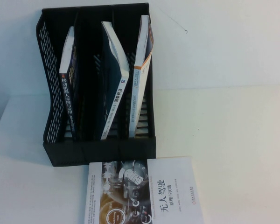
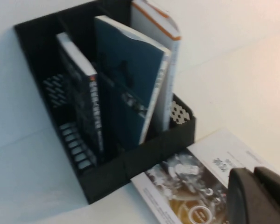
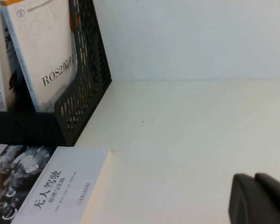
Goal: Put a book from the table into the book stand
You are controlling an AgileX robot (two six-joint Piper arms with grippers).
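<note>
Black-covered, dark-spined: the book (image 1: pixel 69 93), standing on end in the leftmost slot of the book stand (image 1: pixel 98 151), leaning a little, not lying on the table (image 1: pixel 233 140). Likely a stiff, fairly heavy paperback with a smooth, probably slippery cover; best gripped across the spine edge or the top corner that rises clear of the slot wall, never by loose pages. In the middle slot, a teal book (image 1: pixel 113 88) tilted; in the right slot, a pale orange-trimmed book (image 1: pixel 142 70). Flat in front of the stand, touching or nearly touching its front wall, a white-and-grey book (image 1: pixel 144 191). Left gripper (image 2: pixel 259 196) hanging above that flat book's near end, holding nothing visible; fully shut. Right gripper (image 3: pixel 259 198) over bare tabletop beside the same book, touching nothing; likewise fully shut.
</note>
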